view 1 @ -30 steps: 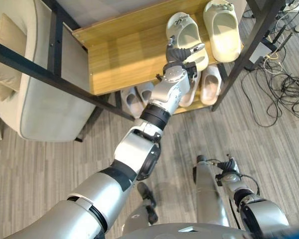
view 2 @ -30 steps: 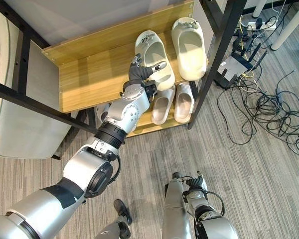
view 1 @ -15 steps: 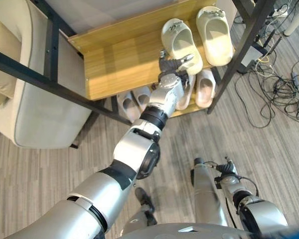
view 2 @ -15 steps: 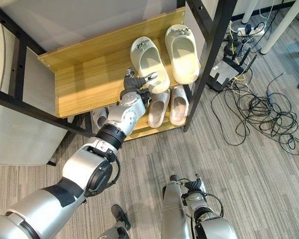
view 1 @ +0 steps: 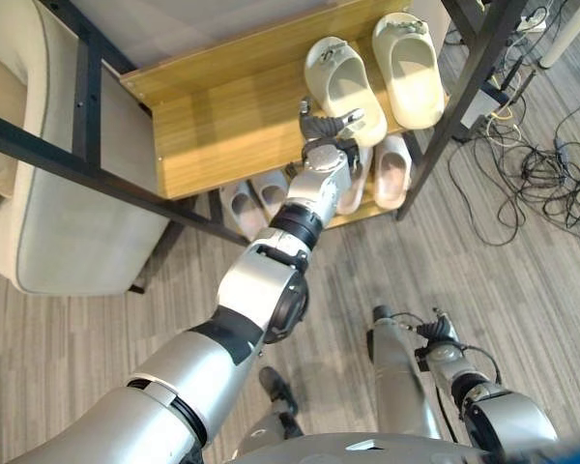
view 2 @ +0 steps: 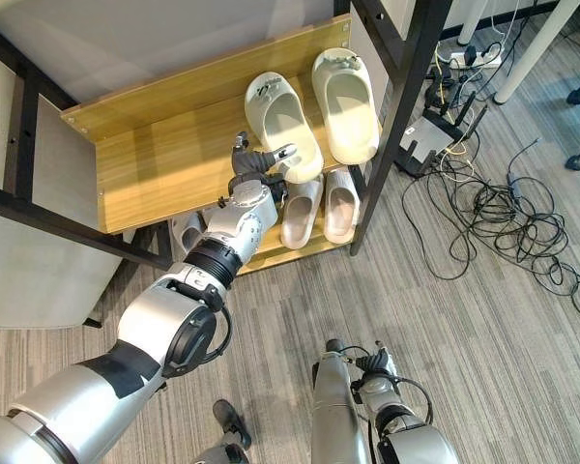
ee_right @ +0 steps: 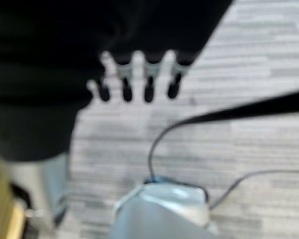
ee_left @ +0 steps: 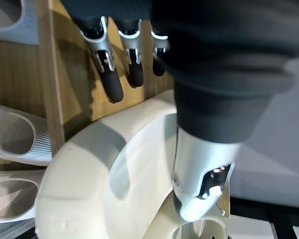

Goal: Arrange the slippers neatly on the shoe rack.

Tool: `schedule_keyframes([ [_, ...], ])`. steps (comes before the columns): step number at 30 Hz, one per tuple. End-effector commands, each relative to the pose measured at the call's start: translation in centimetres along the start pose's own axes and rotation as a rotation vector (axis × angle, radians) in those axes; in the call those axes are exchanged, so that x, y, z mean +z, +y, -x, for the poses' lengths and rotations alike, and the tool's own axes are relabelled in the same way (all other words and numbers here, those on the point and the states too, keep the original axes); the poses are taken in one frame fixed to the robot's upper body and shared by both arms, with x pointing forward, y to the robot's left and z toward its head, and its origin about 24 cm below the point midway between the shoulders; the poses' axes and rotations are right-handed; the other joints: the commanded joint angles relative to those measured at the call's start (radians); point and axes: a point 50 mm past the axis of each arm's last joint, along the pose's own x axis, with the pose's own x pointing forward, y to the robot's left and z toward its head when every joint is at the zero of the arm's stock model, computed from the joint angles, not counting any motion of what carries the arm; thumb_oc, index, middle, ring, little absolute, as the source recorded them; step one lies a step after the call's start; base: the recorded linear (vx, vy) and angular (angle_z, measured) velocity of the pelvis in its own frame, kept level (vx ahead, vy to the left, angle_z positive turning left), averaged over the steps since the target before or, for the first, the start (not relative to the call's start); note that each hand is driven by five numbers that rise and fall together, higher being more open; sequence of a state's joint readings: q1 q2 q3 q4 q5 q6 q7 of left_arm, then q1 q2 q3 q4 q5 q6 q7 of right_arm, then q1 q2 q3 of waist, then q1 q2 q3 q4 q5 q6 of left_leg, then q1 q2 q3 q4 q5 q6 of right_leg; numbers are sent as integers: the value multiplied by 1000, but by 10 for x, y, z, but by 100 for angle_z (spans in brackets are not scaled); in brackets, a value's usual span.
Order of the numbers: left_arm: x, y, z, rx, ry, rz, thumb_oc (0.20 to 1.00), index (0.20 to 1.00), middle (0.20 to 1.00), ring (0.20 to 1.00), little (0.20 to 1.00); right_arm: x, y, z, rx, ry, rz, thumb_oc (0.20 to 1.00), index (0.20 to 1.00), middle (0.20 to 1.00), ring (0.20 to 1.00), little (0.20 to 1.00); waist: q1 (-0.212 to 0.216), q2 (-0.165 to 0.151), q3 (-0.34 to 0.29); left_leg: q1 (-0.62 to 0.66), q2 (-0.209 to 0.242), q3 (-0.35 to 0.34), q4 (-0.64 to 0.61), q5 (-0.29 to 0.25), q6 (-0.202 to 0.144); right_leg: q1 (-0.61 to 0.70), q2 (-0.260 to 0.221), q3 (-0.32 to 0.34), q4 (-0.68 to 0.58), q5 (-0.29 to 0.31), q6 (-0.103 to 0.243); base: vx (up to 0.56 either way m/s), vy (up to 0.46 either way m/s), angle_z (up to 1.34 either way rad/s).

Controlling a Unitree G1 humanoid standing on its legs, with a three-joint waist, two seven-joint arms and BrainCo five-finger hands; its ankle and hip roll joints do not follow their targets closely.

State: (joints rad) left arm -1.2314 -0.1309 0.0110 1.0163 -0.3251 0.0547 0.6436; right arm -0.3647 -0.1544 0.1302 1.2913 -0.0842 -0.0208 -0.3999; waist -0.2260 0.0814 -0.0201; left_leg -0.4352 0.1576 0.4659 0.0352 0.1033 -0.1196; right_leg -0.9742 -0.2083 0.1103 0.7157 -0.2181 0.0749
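Observation:
Two cream slippers stand side by side on the wooden top shelf (view 1: 222,126) of the shoe rack, the left one (view 1: 340,79) and the right one (view 1: 406,60), toes pointing to the back. My left hand (view 1: 326,130) is at the heel of the left slipper (ee_left: 114,174). It is open, with straight fingers (ee_left: 109,79) beside the heel and the thumb (ee_left: 199,174) lying against the slipper. My right hand (view 1: 443,333) hangs low over the floor, open, with nothing in it.
On the lower shelf lie a pale pair (view 1: 372,174) under the cream slippers and a grey pair (view 1: 254,196) further left. Black rack posts (view 1: 474,82) frame the shelf. A beige armchair (view 1: 68,222) stands left, and cables (view 1: 541,174) sprawl on the floor at right.
The whole picture has shifted, so the camera moved. My left hand stays at the left slipper's heel, drawn back slightly towards the shelf's front edge. The right hand has not moved.

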Motion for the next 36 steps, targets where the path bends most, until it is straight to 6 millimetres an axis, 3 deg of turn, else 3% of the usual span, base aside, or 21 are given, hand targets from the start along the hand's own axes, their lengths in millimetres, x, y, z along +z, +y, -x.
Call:
schedule_keyframes([
  [1, 59, -22, 2, -24, -125, 72, 1000, 1000, 1000, 1000, 1000, 46, -15, -8, -43, -136, -16, 1000, 1000, 1000, 1000, 1000, -20, -2, 92, -1, 1, 22, 212, -211, 13, 193, 2, 24, -356, 164, 83, 55, -10, -5],
  [17, 77, -38, 17, -46, -293, 46, 1000, 1000, 1000, 1000, 1000, 45, -13, -7, -11, -163, 1, 1000, 1000, 1000, 1000, 1000, -52, -16, 71, 28, -8, 55, 194, -220, 8, 180, 9, 48, -364, 168, 84, 32, -1, -5],
  [27, 73, -44, 22, -79, -308, 40, 1000, 1000, 1000, 1000, 1000, 43, -13, -8, -13, -158, -3, 1000, 1000, 1000, 1000, 1000, -53, -17, 60, 25, -6, 59, 194, -223, 9, 173, 11, 51, -369, 171, 84, 2, -1, -3],
  [32, 72, -35, 17, -31, -329, 5, 1000, 1000, 1000, 1000, 1000, 41, -12, -7, -10, -149, -8, 1000, 1000, 1000, 1000, 1000, -43, -19, 55, 18, -5, 46, 201, -224, 10, 181, 9, 47, -374, 171, 86, 0, 0, 0],
  [36, 80, -15, 8, 100, -397, -29, 1000, 1000, 1000, 1000, 1000, 38, -9, -6, 0, -143, -13, 1000, 1000, 1000, 1000, 1000, -41, -24, 54, 8, 0, 37, 213, -224, 11, 188, 7, 36, -376, 173, 88, 0, 0, 0],
])
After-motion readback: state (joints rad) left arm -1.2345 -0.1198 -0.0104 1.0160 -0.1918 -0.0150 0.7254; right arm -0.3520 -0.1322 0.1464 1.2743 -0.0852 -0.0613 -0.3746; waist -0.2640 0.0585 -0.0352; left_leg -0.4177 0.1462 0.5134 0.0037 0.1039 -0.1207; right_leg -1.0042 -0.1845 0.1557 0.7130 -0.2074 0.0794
